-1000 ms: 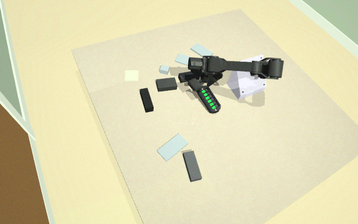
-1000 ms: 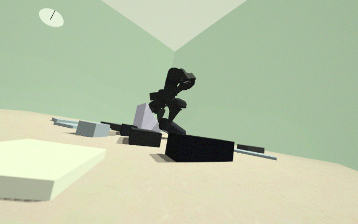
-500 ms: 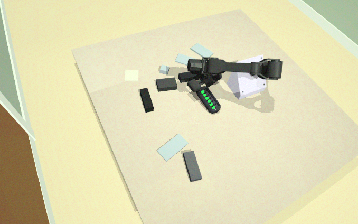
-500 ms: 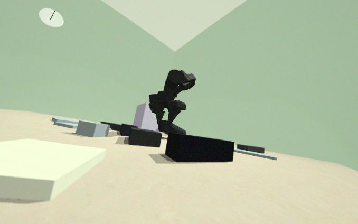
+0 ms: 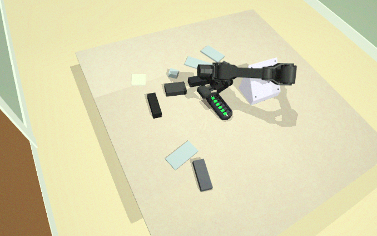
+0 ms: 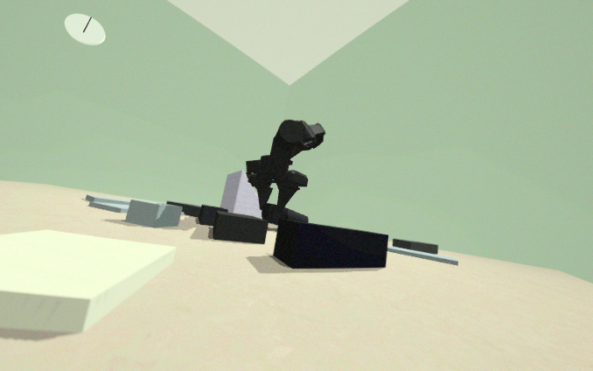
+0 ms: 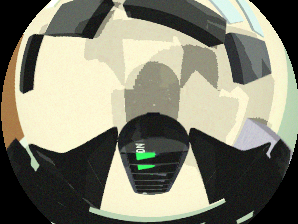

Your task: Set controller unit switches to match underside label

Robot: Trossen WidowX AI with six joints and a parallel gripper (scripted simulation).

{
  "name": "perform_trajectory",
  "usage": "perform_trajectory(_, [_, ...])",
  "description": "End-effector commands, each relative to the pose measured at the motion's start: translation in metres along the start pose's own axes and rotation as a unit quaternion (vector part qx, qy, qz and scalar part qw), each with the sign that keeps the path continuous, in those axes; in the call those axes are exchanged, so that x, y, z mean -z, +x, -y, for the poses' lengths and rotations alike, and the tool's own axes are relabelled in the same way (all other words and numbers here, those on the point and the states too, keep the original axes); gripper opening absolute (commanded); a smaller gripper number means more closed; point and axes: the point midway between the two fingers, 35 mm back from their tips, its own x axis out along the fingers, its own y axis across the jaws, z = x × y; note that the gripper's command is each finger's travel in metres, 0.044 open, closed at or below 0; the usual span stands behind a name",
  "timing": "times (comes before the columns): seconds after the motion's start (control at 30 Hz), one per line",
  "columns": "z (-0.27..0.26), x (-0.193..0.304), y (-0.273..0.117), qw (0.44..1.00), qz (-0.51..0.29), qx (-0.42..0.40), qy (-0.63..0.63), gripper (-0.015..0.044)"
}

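From above, my pincer is partly covered by my own arm. The controller unit reaches out from it toward the lower right of the view, its 6 green switch ends showing in 1 row. To the left of my pincer lie a dark grey block and, farther out, a black bar. The white wedge stands to its right. Well below it in this view are 1 pale blue plate and 1 long grey block.

From the side, my 2 fingers point down to the controller unit, low over the bench. The black bar is nearer the camera than my pincer, and the cream pad is nearer too, off to the left.

From my wrist, I have the controller unit gripped between my 2 fingertips, 1 on each side of its rounded end. Its shadow falls on the bench just beyond. I can read "ON" beside the nearest green switch end; 2 green ends show here, and the farther switches are too small to tell.
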Motion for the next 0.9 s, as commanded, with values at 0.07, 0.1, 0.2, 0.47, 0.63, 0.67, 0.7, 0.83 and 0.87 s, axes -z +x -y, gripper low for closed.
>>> perform_trajectory(0.07, [0.002,0.003,0.007,1.000,-0.008,0.001,0.005,0.0336])
perform_trajectory(0.1, [0.002,0.003,0.007,1.000,-0.008,0.001,0.005,0.0336])
perform_trajectory(0.2, [0.002,0.003,0.009,1.000,-0.008,0.001,0.005,0.0337])
perform_trajectory(0.47, [0.002,0.003,0.015,1.000,-0.008,0.001,0.005,0.0336])
perform_trajectory(0.63, [0.002,0.003,0.016,1.000,-0.007,0.001,0.005,0.0336])
perform_trajectory(0.67, [0.002,0.003,0.015,1.000,-0.007,0.001,0.004,0.0336])
perform_trajectory(0.7, [0.002,0.003,0.015,1.000,-0.006,0.001,0.004,0.0336])
perform_trajectory(0.83, [0.001,0.002,0.014,1.000,-0.002,0.001,0.001,0.0362])
perform_trajectory(0.87, [0.001,0.002,0.014,1.000,-0.002,0.001,0.001,0.0388])
